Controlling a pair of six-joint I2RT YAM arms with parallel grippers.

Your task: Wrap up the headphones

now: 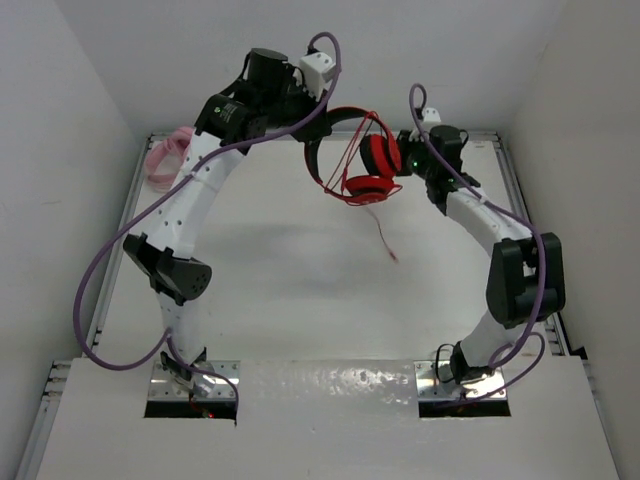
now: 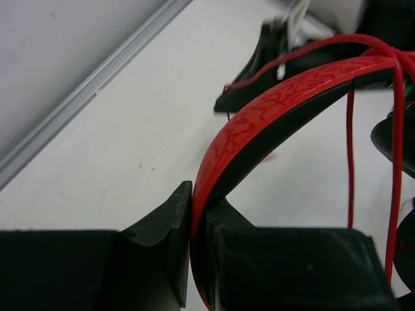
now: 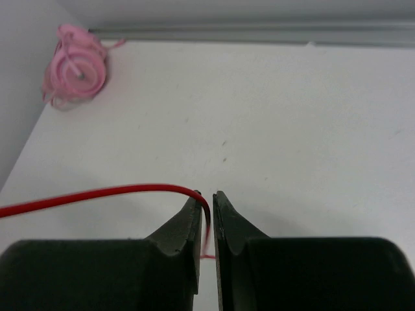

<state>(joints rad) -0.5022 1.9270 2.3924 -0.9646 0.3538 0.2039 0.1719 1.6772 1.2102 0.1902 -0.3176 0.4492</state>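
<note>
The red headphones (image 1: pixel 366 165) hang in the air above the far middle of the table, their round earcups (image 1: pixel 379 155) close together. My left gripper (image 1: pixel 309 120) is shut on the black-and-red headband (image 2: pixel 272 110), which is pinched between its fingers (image 2: pixel 170 223). The thin red cable (image 1: pixel 352 150) loops over the headband, and a loose end (image 1: pixel 386 243) dangles toward the table. My right gripper (image 1: pixel 406 165) sits just right of the earcups. It is shut on the cable (image 3: pixel 97 192), which runs off to the left from its fingertips (image 3: pixel 194 210).
A pink coiled bundle (image 1: pixel 168 153) lies at the far left corner against the wall; it also shows in the right wrist view (image 3: pixel 74 68). A metal rail (image 1: pixel 128 200) edges the white table (image 1: pixel 300 290). Walls close in the back and sides.
</note>
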